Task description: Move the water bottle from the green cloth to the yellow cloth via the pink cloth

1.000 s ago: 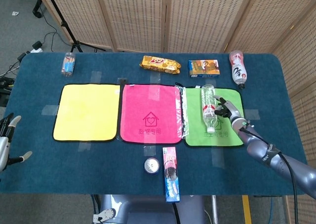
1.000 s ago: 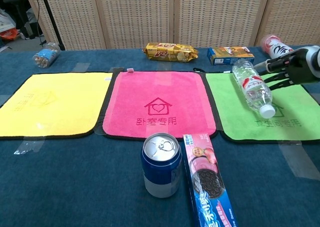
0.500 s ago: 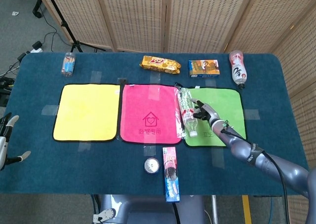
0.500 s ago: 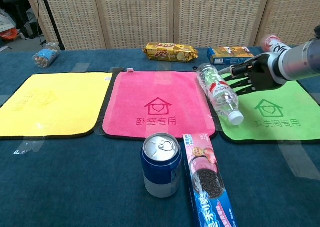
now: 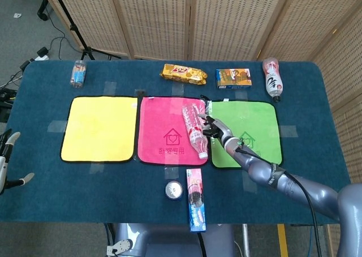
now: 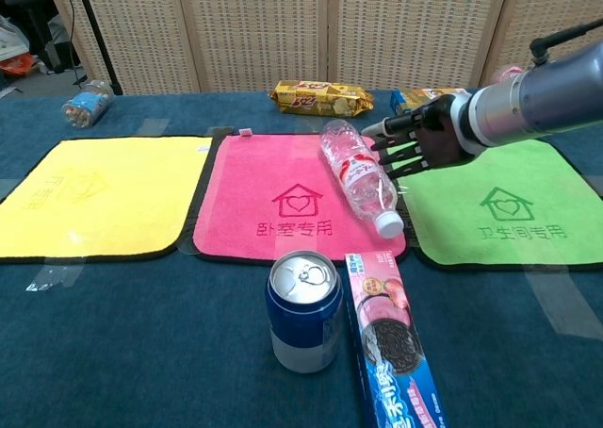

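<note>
Now my fingers work over a blue table laid with three cloths; the yellow cloth lies far to the left of my fingertips, the pink cloth just left of them, the green cloth beneath my right forearm; my right hand, fingers spread, touches the side of the water bottle, which lies tilted on the pink cloth's right edge, cap toward me; my left hand hangs apart, fingers spread, holding nothing; nearer me stand a can and a cookie pack.
</note>
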Tool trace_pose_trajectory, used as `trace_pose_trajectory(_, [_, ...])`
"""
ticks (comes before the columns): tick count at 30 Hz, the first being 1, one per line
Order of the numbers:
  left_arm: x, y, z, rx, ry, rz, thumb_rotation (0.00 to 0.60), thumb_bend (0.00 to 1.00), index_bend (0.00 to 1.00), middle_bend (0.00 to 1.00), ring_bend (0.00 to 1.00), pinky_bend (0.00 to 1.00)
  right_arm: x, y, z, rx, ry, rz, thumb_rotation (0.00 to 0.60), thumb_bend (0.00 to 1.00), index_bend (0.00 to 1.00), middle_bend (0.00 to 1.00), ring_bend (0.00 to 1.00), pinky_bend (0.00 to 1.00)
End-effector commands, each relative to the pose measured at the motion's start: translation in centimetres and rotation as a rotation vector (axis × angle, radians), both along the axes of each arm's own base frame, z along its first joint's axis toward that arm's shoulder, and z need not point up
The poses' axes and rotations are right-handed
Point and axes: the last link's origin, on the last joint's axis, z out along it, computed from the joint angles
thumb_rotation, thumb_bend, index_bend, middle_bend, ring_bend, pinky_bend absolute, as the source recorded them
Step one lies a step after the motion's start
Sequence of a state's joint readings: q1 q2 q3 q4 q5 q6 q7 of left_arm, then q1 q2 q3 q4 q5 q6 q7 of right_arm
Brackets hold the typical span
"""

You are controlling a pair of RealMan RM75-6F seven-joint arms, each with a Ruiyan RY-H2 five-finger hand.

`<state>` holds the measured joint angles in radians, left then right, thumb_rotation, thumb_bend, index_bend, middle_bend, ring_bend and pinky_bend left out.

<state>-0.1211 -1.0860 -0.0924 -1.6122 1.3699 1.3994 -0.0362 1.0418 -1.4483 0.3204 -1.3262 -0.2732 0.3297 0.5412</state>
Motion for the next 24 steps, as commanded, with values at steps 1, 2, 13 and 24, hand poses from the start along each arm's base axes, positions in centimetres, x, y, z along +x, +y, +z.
trace_pose_trajectory(1, [0.0, 0.0, 0.0, -0.002, 0.001, -0.001, 0.600, 0.00, 0.00, 0.00, 0.00, 0.00, 0.5, 0.1, -0.1, 0.002, -0.007, 0.004, 0.600, 1.00, 0.08, 0.00, 0.00, 0.08])
trace_pose_trajectory(2, [0.0, 0.0, -0.1, -0.002, 0.002, -0.001, 0.600, 0.00, 0.00, 0.00, 0.00, 0.00, 0.7, 0.1, -0.2, 0.005, -0.011, 0.001, 0.600, 1.00, 0.08, 0.00, 0.00, 0.08])
trace_pose_trajectory(13, [0.0, -0.1, -0.1, -0.002, 0.002, 0.000, 0.600, 0.00, 0.00, 0.00, 0.00, 0.00, 3.9, 0.6, -2.3, 0.047, -0.021, 0.023, 0.600, 1.00, 0.08, 0.00, 0.00, 0.08])
trace_pose_trajectory(24, [-0.2, -0.1, 0.2, 0.004, -0.007, 0.006, 0.600, 0.00, 0.00, 0.00, 0.00, 0.00, 7.0, 0.9, -3.0, 0.052, -0.032, 0.081, 0.600, 1.00, 0.08, 0.00, 0.00, 0.08])
